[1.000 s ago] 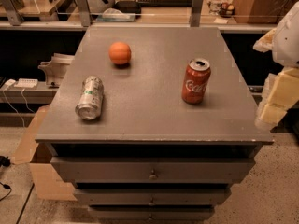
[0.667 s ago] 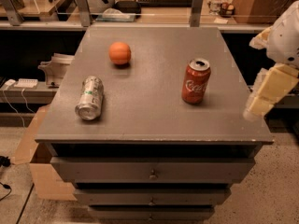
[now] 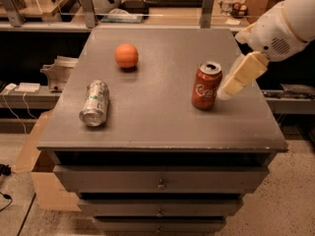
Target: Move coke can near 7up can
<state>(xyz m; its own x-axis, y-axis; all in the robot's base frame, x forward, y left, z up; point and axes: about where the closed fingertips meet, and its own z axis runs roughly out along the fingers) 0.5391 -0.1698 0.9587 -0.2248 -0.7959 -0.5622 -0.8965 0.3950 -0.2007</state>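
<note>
The red coke can point(image 3: 205, 85) stands upright on the right half of the grey cabinet top point(image 3: 162, 117). The silver-green 7up can point(image 3: 94, 102) lies on its side at the left, well apart from the coke can. My gripper point(image 3: 236, 80) comes in from the upper right on a white arm, and its cream fingers sit just right of the coke can, close to it. The coke can stands free on the top.
An orange ball point(image 3: 126, 55) rests at the back left of the top. Drawers point(image 3: 160, 183) run down the cabinet front. A cardboard box point(image 3: 34, 176) stands on the floor at the left. Shelves with clutter point(image 3: 123, 9) are behind.
My gripper has moved left and inward, from beyond the right edge of the top to right beside the coke can. The cans and ball have not moved.
</note>
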